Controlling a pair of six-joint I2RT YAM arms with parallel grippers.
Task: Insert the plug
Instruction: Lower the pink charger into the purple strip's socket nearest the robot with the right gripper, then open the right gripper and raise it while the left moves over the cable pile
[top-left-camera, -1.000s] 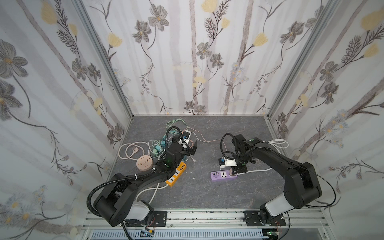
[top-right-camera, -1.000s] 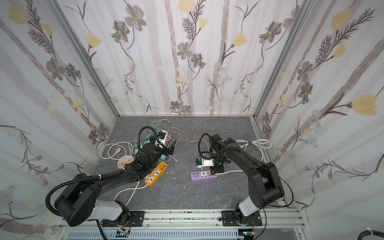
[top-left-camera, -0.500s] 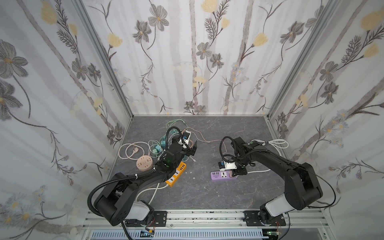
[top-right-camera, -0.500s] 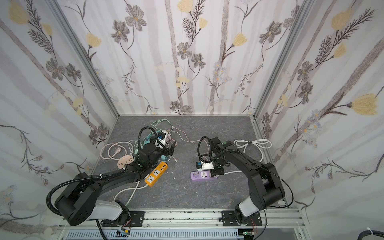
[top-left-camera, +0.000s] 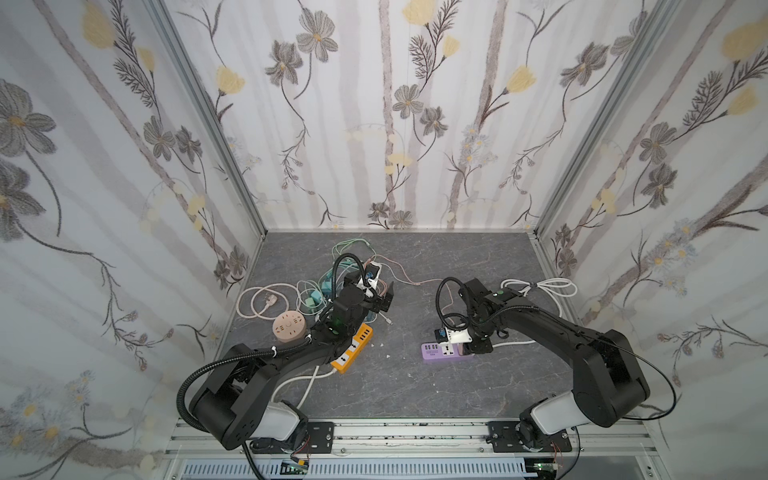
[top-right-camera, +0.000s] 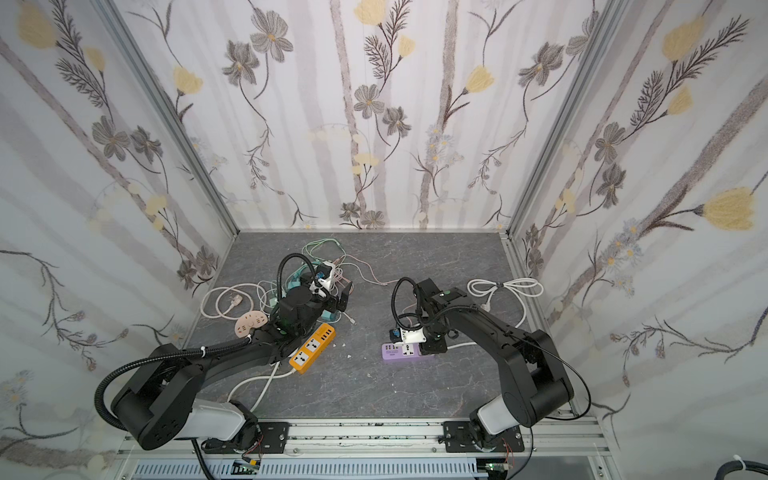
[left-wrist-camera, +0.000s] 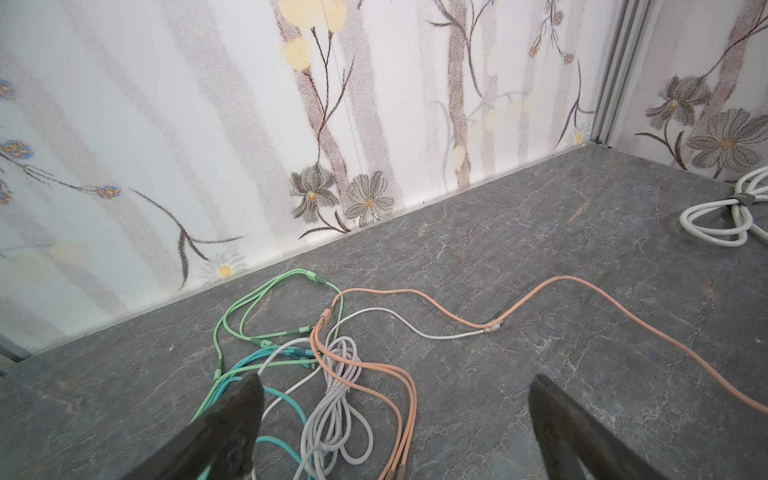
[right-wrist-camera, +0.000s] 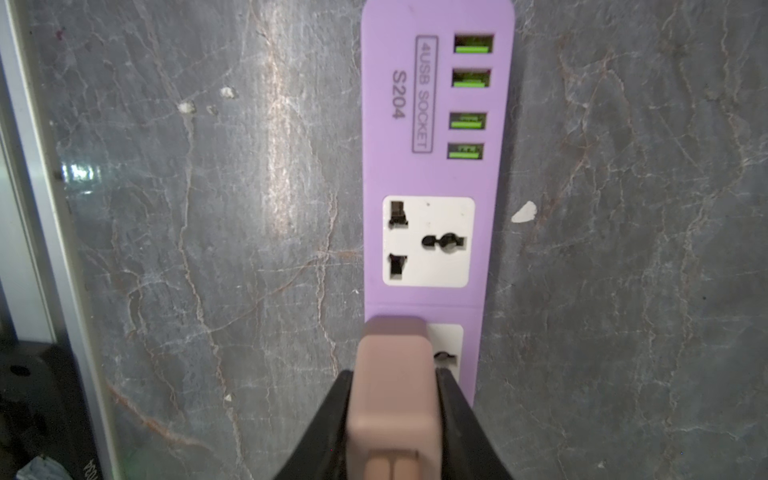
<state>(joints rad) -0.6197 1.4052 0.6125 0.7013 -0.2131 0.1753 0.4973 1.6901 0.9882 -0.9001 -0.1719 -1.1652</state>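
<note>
The right end effector (right-wrist-camera: 395, 376) clenches a dusty-pink rectangular plastic plug (right-wrist-camera: 392, 415) standing on an end socket of the lilac plastic power strip (top-left-camera: 434, 355), at 4 o'clock from the centre of the grey marbled tabletop (top-left-camera: 415, 386). The left end effector (left-wrist-camera: 397, 384) gapes released over tangled coloured cables (left-wrist-camera: 345, 361) at 10 o'clock.

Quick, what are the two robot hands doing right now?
Left gripper: open, holding nothing.
Right gripper: jaws either side of the pink plug, gripping it.
</note>
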